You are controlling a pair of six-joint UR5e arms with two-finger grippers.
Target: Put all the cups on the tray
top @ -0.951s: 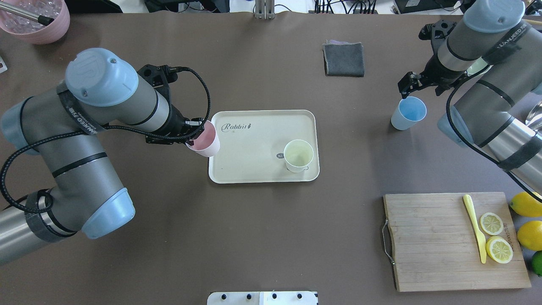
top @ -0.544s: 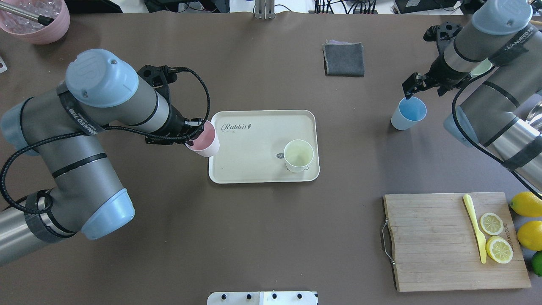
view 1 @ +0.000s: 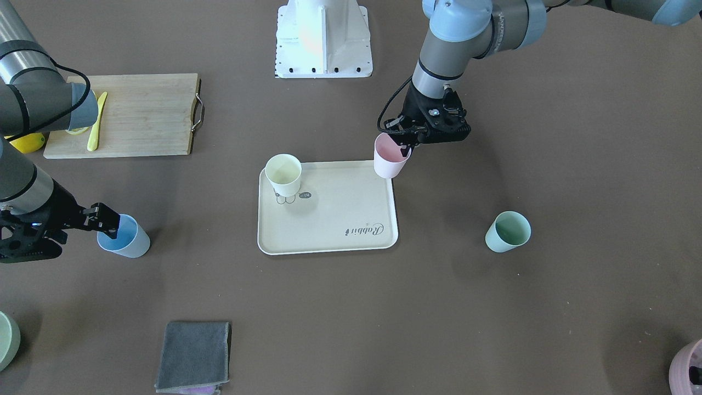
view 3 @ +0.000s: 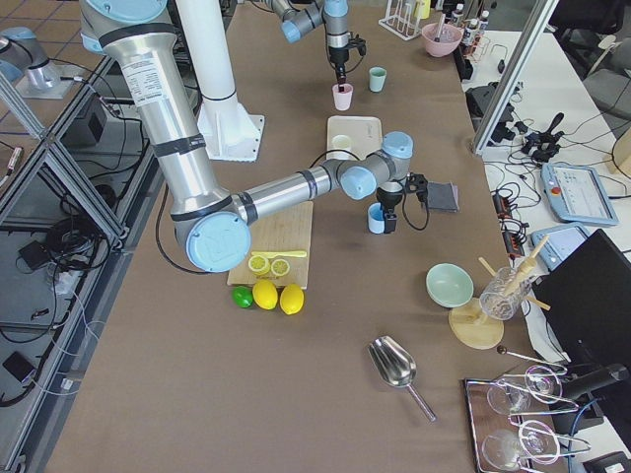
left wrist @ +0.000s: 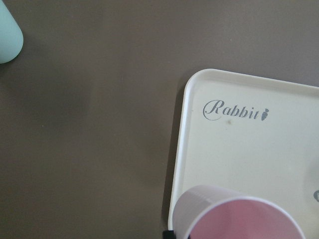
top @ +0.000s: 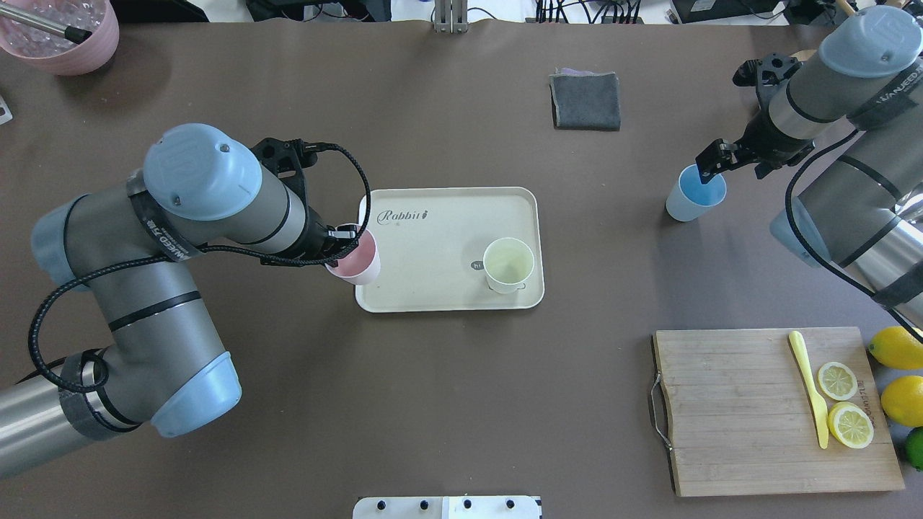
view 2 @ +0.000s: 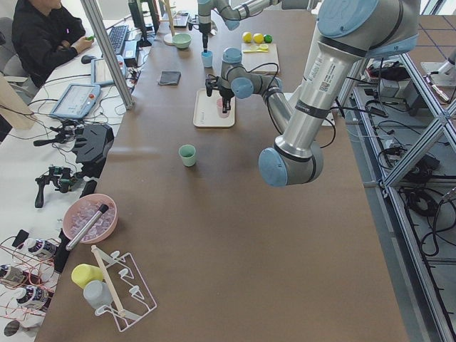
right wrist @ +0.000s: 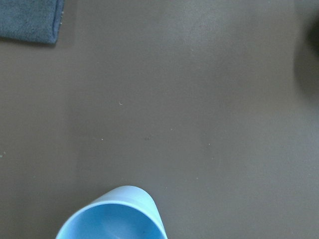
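Note:
The cream tray (top: 447,216) lies mid-table, also in the front view (view 1: 329,219) and the left wrist view (left wrist: 249,149). A cream cup (top: 508,264) stands on it. My left gripper (top: 345,241) is shut on the rim of a pink cup (top: 355,259), held over the tray's left edge (view 1: 390,156). My right gripper (top: 710,171) is open at the rim of a blue cup (top: 692,196) standing on the table right of the tray (view 1: 123,237). A green cup (view 1: 508,231) stands on the table beyond my left arm, hidden in the overhead view.
A wooden cutting board (top: 728,411) with a yellow knife and lemon slices lies front right, with lemons (top: 898,349) beside it. A grey cloth (top: 585,101) lies at the back. A pink bowl (top: 61,32) sits at the far left corner.
My left arm has carried the pink cup a little right and nearer, over the tray's left edge. My right gripper has moved down and right to the blue cup's rim.

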